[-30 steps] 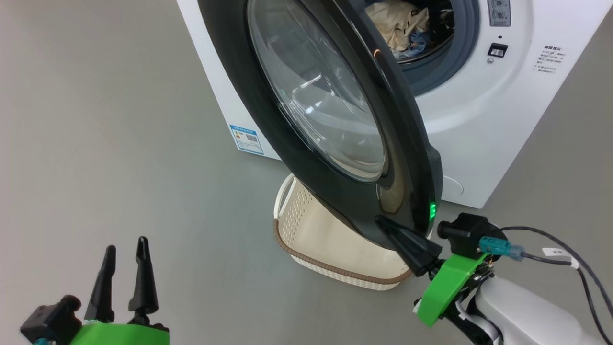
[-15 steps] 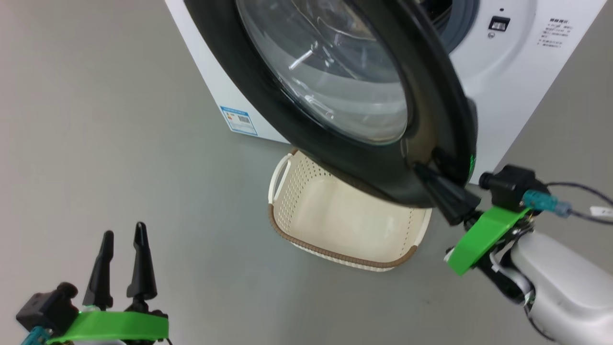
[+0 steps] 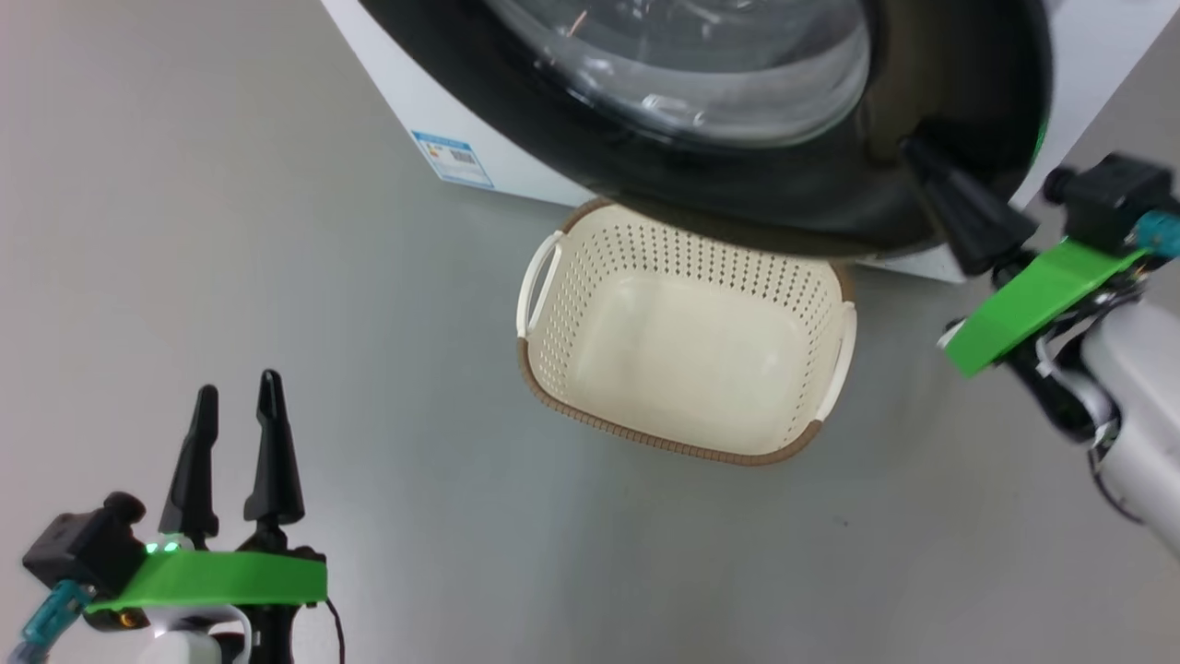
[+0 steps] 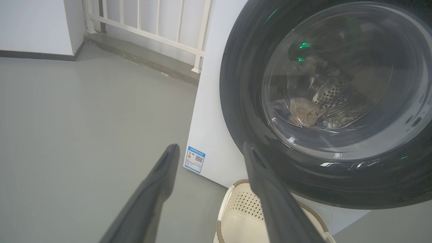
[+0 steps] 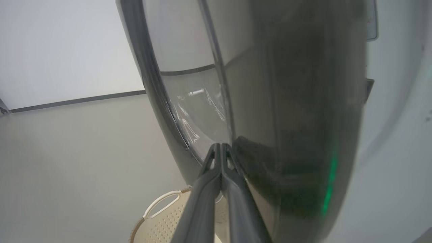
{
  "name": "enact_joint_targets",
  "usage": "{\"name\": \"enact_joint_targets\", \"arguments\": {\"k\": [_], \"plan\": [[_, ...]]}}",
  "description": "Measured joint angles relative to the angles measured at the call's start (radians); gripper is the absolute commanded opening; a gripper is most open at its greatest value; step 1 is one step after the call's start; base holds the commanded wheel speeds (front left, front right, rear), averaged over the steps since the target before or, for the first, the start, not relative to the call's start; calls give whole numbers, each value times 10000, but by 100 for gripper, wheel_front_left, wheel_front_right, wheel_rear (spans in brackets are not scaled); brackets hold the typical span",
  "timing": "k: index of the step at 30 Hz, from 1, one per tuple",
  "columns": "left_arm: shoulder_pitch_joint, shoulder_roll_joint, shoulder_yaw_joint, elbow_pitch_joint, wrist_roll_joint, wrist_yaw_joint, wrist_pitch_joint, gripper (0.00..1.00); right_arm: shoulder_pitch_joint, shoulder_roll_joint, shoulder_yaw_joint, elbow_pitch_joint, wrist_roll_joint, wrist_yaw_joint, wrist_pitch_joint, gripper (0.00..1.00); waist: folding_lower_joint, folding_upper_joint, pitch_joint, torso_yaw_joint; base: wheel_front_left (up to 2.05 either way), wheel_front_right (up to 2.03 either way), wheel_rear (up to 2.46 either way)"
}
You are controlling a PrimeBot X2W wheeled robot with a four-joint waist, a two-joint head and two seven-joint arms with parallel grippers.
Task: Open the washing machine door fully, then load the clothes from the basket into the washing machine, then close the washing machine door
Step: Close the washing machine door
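The washing machine door stands across the front of the washing machine, clothes behind its glass. My right gripper, fingers pressed together, touches its black rim above the basket; my left gripper hovers spread, well apart.

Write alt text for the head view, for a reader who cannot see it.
The right hand, shut, meets the glossy black rim of the washing machine door, whose glass bowl spans the top of the picture. Below the door an empty cream basket sits on the grey floor, and the left hand hangs open at the lower left.
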Motion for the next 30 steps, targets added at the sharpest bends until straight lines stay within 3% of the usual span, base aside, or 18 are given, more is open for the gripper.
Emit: {"name": "enact_joint_targets", "arguments": {"k": [16, 30], "plan": [[-507, -44, -318, -40, -75, -2, 0, 100, -2256, -516, -424, 993, -90, 10, 13, 0, 0, 0, 1127, 336, 0, 0, 0], [-502, 13, -426, -10, -79, -2, 0, 100, -2290, -268, -685, 1243, -224, 84, 23, 0, -2, 0, 868, 266, 0, 0, 0]]}}
